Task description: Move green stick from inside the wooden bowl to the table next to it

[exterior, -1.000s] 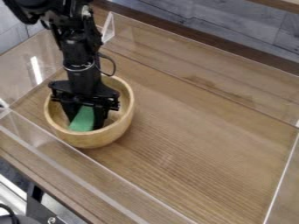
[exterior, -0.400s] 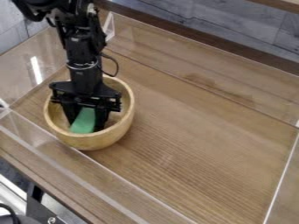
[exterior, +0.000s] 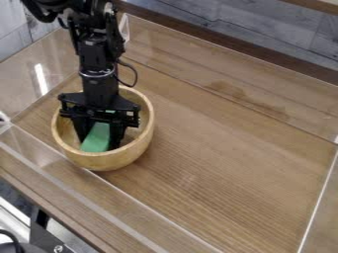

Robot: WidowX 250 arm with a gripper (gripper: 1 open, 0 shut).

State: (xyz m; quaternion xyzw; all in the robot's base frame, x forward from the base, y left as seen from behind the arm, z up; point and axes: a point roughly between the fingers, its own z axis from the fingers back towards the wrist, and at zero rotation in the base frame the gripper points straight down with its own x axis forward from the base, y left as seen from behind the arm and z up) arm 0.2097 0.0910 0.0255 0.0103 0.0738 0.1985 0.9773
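Black gripper (exterior: 97, 121) covers the upper end of the flat bright green stick (exterior: 98, 139), so fingertip contact can't be made out. Arm's upper part cut off at top edge. Round tan wooden bowl (exterior: 133, 144) floor mostly hidden.

Clear acrylic walls (exterior: 199, 59) run across the upper part of the frame and along the lower edge. Behind them, at upper right, a grey plank wall (exterior: 251, 25) shows.

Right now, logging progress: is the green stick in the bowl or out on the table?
In. The green stick lies inside the wooden bowl, under the lowered gripper.
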